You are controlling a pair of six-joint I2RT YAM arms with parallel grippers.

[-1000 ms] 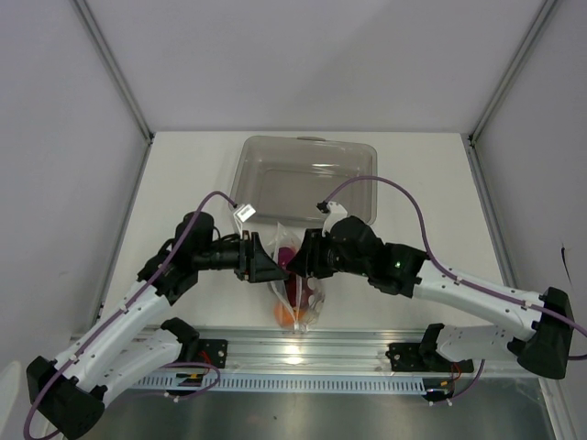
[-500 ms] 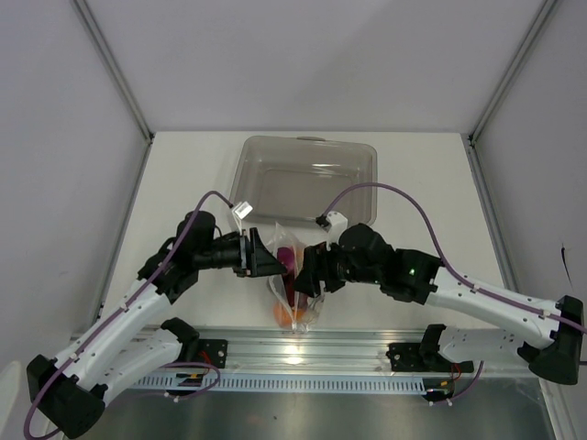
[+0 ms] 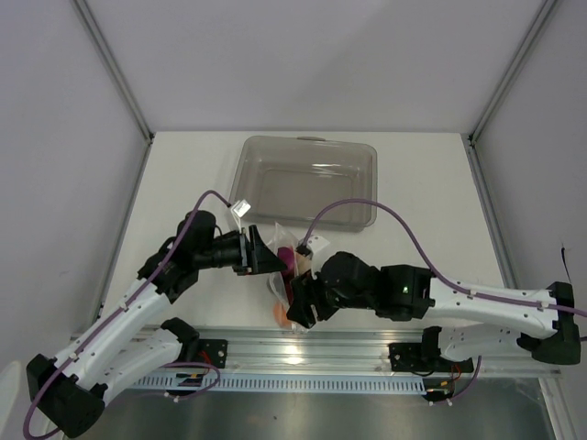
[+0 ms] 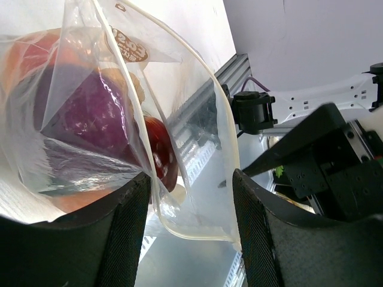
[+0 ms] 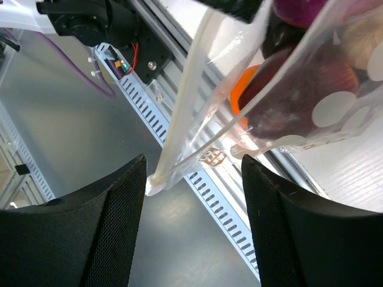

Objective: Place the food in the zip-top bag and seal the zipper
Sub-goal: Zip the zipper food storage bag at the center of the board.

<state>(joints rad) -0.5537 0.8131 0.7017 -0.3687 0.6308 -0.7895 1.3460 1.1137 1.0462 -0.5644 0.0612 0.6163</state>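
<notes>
The clear zip-top bag point(image 3: 284, 286) stands near the table's front edge, between my two grippers. The food inside shows through the plastic: a purple ball point(image 4: 96, 113), a dark red fruit point(image 4: 160, 152), an orange point(image 5: 242, 89) and a beige bulb point(image 5: 365, 36). My left gripper point(image 3: 264, 258) is open at the bag's left side; the zipper point(image 4: 222, 128) and the bag's rim hang loose between its fingers point(image 4: 190, 179). My right gripper point(image 3: 301, 308) is open high at the bag's near end. A bag corner with the zipper strip point(image 5: 182, 101) lies between its fingers point(image 5: 192, 161), unpinched.
A grey translucent tray point(image 3: 261, 151) sits behind the bag, toward the back of the table. The aluminium rail point(image 3: 303, 348) with both arm bases runs just in front of the bag. Purple cables loop over both arms.
My right gripper let go of the bag's upper part, opened, and moved along the bag toward the front rail. The left gripper barely shifted.
</notes>
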